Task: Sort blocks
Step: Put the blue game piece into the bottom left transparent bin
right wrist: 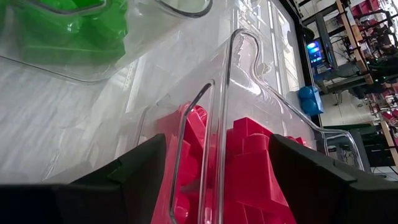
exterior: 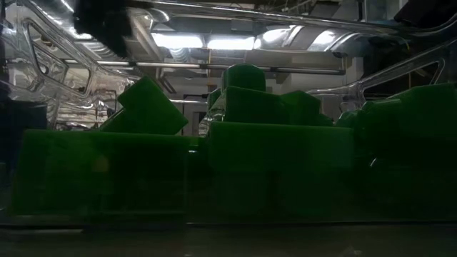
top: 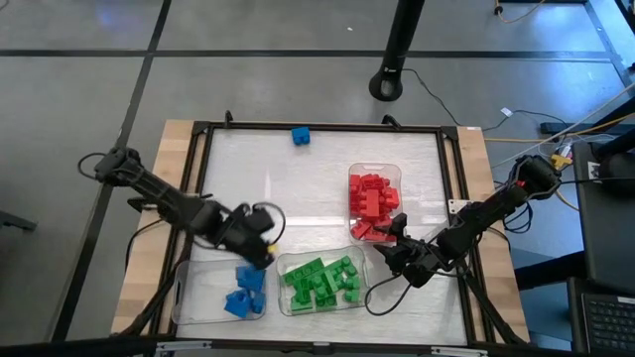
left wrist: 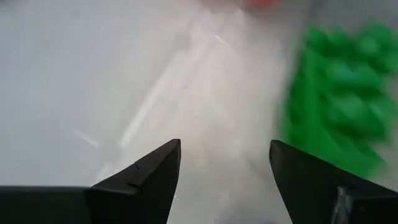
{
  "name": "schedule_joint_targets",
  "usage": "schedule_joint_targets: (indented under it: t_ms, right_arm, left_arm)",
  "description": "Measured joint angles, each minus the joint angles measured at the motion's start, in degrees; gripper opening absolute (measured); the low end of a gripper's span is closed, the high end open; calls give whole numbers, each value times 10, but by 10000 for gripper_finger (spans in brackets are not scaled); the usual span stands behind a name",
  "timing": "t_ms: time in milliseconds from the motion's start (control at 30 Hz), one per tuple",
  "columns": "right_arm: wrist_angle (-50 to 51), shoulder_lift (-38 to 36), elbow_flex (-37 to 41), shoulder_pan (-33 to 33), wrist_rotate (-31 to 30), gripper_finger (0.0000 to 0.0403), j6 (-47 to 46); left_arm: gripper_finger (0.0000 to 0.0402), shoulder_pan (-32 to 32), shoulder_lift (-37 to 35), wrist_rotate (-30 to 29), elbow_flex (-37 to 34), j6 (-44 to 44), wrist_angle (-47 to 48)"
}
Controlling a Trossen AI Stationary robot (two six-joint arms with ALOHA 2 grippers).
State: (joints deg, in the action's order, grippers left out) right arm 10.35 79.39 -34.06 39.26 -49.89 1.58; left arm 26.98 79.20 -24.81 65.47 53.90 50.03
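While 3 trays (top: 374, 169) hold blocks, 1 blue block (top: 300, 135) sits apart.

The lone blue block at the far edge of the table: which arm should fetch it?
Left, probably. The small blue plastic block lies on the left half. The left gripper is open and empty above the clear tray of blue blocks, where it belongs. The right gripper sits at the red blocks' tray.

Red blocks (top: 372, 203), green blocks (top: 322, 281), blue blocks (top: 245, 293) apparently sorted; one blue block (top: 300, 135) apart.
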Motion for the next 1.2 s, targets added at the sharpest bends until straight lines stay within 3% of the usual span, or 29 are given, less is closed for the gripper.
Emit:
schedule_joint_targets:
  t_ms: [267,500,800,900,1033,1200]
  right_arm:
    - [0,0,0,0,0,282,2]
    - [38,-22,-35,1,1,282,2]
    - [139,-73,-137,-5,35,282,24]
    - [137,-80,-167,-45,50,282,61]
    - [129,-80,-191,-147,112,282,126]
    - [28,-79,-195,-294,203,282,241]
  left_arm:
    - [235,-97,0,-87,-8,-134,-34]
    - [235,-163,0,-20,-67,-304,-193]
    - [235,-182,-27,-13,-191,-349,-340]
    - [235,-183,-54,-13,-252,-354,-420]
    - [235,-194,-93,-15,-326,-365,-537]
    - [235,-207,-112,-39,-385,-397,-643]
